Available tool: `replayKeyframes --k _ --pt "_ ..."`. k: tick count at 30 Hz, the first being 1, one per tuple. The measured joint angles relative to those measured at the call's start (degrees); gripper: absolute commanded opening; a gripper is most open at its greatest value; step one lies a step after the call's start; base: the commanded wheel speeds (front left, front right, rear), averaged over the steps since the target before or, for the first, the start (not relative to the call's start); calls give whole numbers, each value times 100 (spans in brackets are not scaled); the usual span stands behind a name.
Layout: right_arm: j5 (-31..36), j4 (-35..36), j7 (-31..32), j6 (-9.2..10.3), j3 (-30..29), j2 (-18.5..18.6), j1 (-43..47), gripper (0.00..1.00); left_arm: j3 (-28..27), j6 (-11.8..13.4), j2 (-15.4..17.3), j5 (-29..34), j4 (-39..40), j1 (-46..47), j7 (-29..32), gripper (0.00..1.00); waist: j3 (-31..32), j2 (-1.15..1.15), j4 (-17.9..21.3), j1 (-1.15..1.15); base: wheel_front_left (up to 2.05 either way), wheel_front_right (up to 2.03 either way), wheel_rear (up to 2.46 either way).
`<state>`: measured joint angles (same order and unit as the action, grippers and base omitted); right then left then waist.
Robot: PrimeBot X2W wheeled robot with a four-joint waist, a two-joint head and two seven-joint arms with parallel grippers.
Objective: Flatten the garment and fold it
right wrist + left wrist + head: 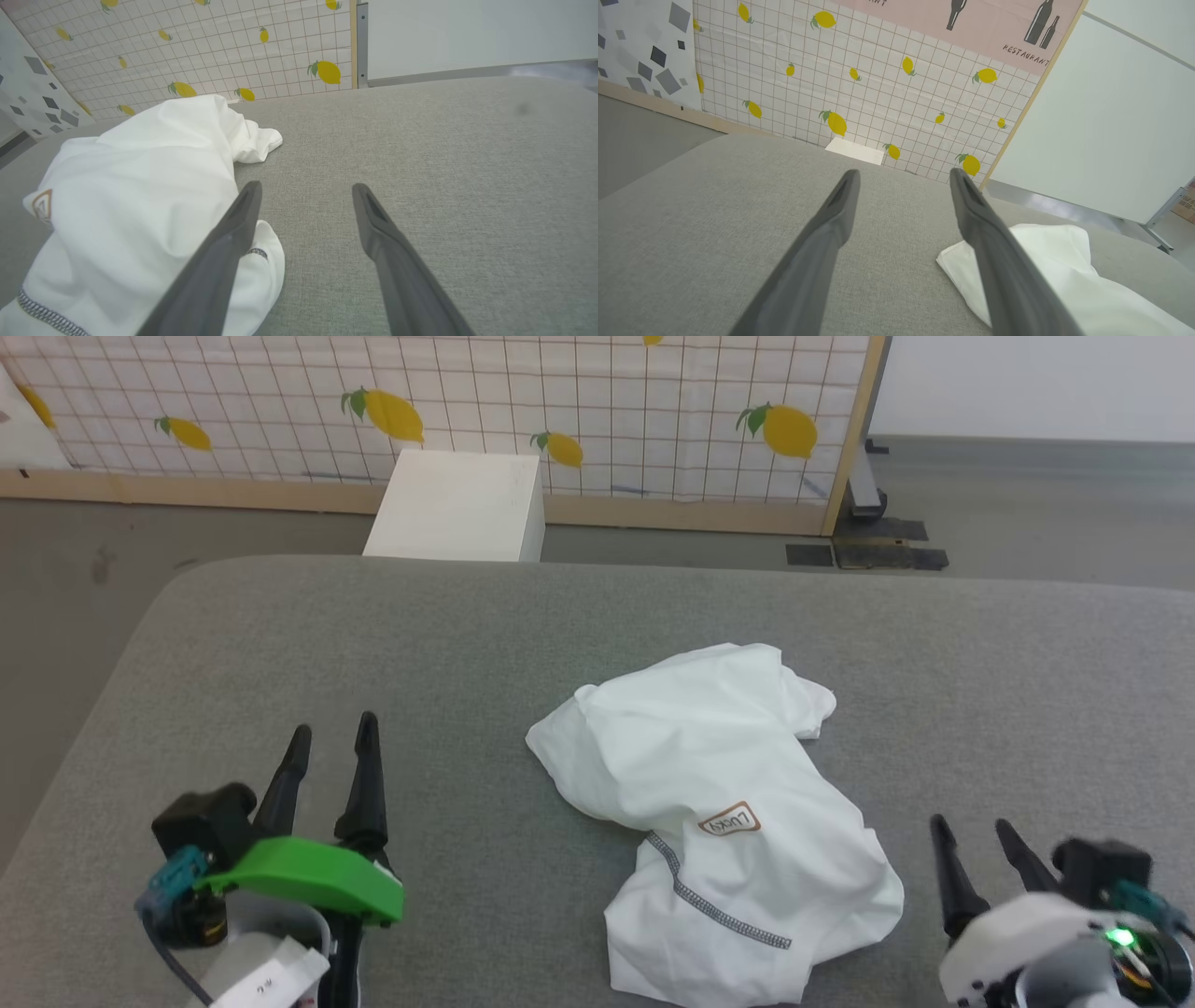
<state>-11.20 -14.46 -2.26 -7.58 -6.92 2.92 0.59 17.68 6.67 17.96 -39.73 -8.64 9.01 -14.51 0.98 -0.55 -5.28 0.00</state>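
Note:
The garment [719,784], a thin white shirt, lies crumpled in a heap on the grey padded table [467,644], with a brown-bordered patch [729,819] and a dark zigzag seam showing. My left gripper [331,733] stands open at the lower left, well clear of the cloth, nothing between its fingers. My right gripper [971,826] is open at the lower right, just beside the heap's near right edge. In the left wrist view the garment [1064,266] lies right of the fingers [831,224]. In the right wrist view the garment [140,196] lies left of and under the left finger [224,252].
A rigid white box [457,506] stands on the floor beyond the table's far edge, against a lemon-patterned grid screen [560,401]. Dark floor plates [868,553] lie at the screen's right foot. Bare grey table surface spreads left and right of the heap.

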Motion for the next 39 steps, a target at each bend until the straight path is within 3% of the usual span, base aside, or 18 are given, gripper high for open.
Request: replayKeyframes --k 5,11,15,21,22,23,24,25,32,39 --pt "461 -102 1527 0 256 12 -595 100 -321 51 -298 336 424 -498 -23 100 -167 0 -5 0 0 0 0" --pt "834 -361 3405 0 853 450 -1249 100 -563 -60 -635 626 601 -626 -23 100 -438 0 -80 0 0 0 0" --pt "709 -498 4184 0 1143 678 -1396 100 -613 -182 -817 705 599 -614 -23 100 -634 0 -201 0 0 0 0" --pt "186 -343 4785 3 1622 1000 -1475 100 -714 -360 -978 893 494 -604 -23 100 -918 0 -368 0 0 0 0" --pt "86 -296 4852 3 1671 1063 -1475 96 -736 -380 -1007 902 463 -603 -23 100 -957 0 -391 0 0 0 0" --pt "21 -252 4867 3 1699 1107 -1476 34 -754 -410 -1033 913 439 -603 -23 100 -983 0 -410 0 0 0 0" --pt "-33 -207 4863 3 1726 1147 -1475 13 -773 -420 -1060 929 415 -603 -23 100 -1007 0 -429 0 0 0 0" --pt "-60 -162 4811 3 1772 1185 -1475 0 -797 -446 -1081 953 387 -603 -23 100 -1023 0 -443 0 0 0 0" --pt "-198 -58 3963 -1 1528 1196 -1482 0 -948 -573 -1147 1020 275 -604 -24 100 -884 0 -351 0 0 0 0" --pt "93 270 3451 -1 -341 1238 -1633 0 -964 -682 -1212 1036 216 -604 -27 100 -627 0 -122 0 0 0 0"
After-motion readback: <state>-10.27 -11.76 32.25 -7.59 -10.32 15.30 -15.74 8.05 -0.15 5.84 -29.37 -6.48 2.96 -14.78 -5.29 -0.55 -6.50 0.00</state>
